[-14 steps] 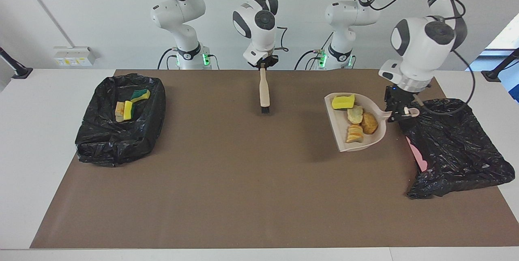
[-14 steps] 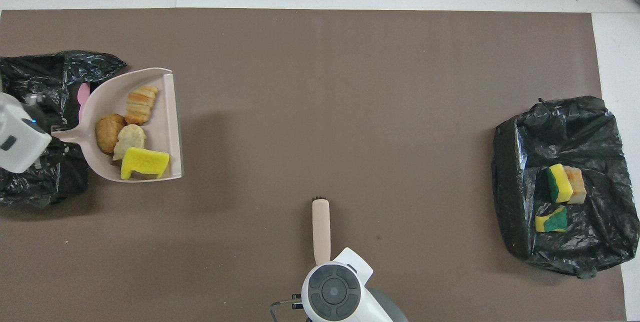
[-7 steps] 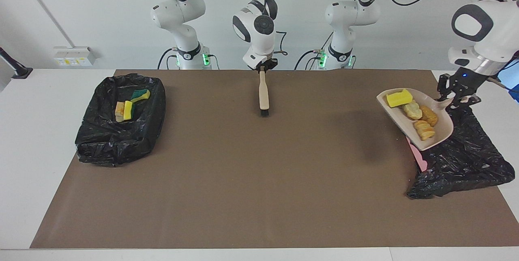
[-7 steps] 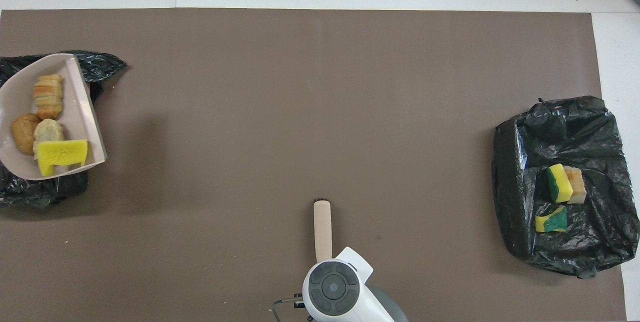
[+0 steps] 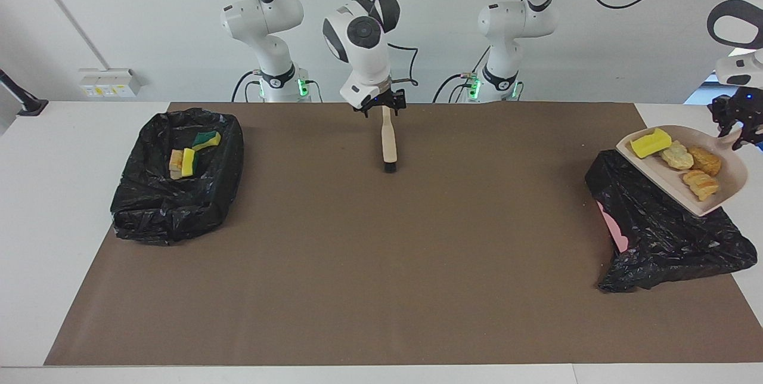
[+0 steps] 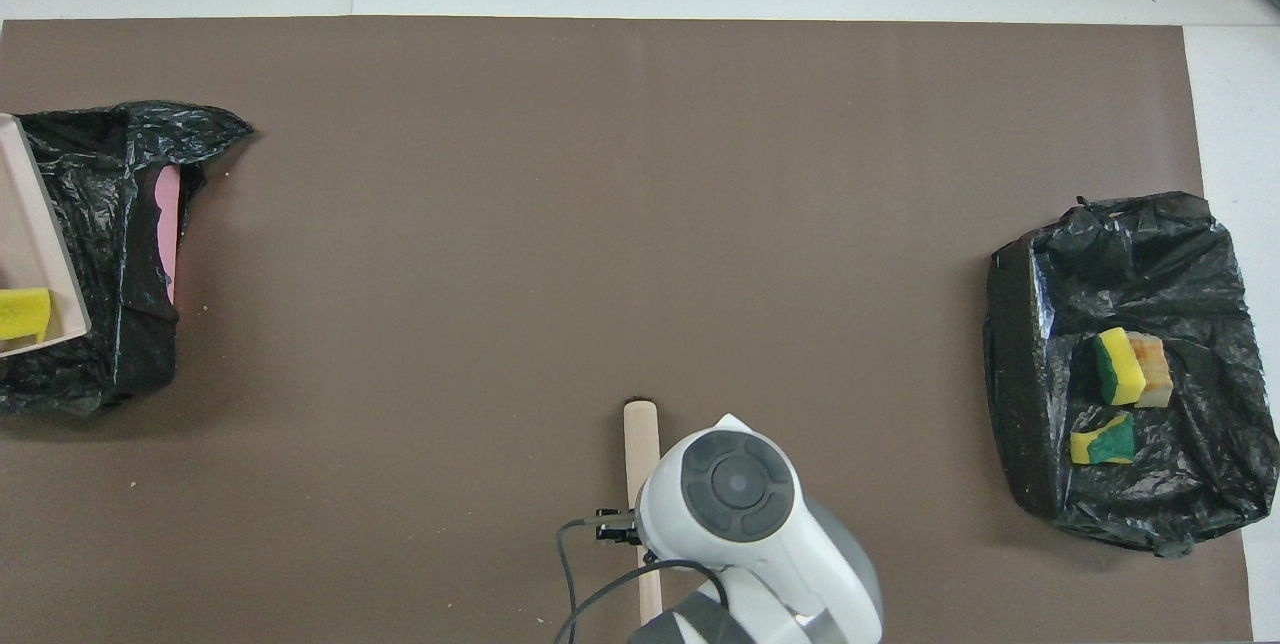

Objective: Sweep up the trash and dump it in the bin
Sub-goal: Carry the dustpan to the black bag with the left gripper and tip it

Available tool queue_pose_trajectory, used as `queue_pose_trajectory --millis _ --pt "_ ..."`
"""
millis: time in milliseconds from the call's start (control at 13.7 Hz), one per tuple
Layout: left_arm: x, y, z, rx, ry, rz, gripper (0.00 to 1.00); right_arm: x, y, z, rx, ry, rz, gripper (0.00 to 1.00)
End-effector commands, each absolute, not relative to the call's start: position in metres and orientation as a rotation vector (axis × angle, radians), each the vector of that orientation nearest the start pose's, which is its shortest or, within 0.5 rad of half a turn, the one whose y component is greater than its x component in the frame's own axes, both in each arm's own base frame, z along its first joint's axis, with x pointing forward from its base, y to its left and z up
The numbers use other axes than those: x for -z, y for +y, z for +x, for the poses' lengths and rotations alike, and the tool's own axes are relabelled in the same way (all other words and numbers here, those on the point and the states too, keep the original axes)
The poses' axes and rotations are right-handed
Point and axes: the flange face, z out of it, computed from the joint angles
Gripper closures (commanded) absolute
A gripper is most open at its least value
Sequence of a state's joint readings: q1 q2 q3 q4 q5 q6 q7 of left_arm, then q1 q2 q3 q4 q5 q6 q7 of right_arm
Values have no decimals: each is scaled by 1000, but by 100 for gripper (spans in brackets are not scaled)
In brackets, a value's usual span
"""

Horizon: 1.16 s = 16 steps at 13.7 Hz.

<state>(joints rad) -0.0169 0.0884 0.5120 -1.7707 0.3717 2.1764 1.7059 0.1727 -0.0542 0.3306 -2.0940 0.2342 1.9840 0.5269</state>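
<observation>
Trash (image 5: pixel 679 156), spongy yellow and crusty brown chunks, fills the tilted beige dustpan (image 5: pixel 658 176) gripped by the left gripper (image 5: pixel 734 124), whose handle points toward it.

Two white Franka arms with rounded, glossy joints

Dark grey circular caps are set into the wrist housings, black cables are looped along the links, green lights are seen glowing at both bases, and each arm is tipped with black hardware.
</observation>
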Motion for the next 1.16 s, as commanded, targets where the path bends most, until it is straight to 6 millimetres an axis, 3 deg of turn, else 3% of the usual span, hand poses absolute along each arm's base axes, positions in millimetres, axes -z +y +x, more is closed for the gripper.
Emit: queue_pose_trajectory --millis 0,146,437,582,728,946,1019,1092 --pt "-554 298 551 -444 1724 -1870 100 -465 237 486 -103 163 -3043 0" --pt "-539 295 556 -531 1752 -1838 100 -491 207 509 6 213 -3063 0" --pt "-523 265 576 -702 1758 -1734 100 -541 152 533 110 174 -3160 0" --pt "-536 252 593 -816 1683 -1698 100 -567 123 537 77 127 -3172 0" --pt "-549 236 594 -953 1555 -1703 100 -598 76 540 85 118 -3166 0" --pt "-557 195 596 -1064 1389 -1666 100 -635 15 537 70 -5 -3172 0" --pt "-560 190 597 -1078 1376 -1640 100 -656 3 534 71 -39 -3173 0" --pt "-564 190 597 -1085 1367 -1631 100 -664 -7 529 46 -38 -3173 0"
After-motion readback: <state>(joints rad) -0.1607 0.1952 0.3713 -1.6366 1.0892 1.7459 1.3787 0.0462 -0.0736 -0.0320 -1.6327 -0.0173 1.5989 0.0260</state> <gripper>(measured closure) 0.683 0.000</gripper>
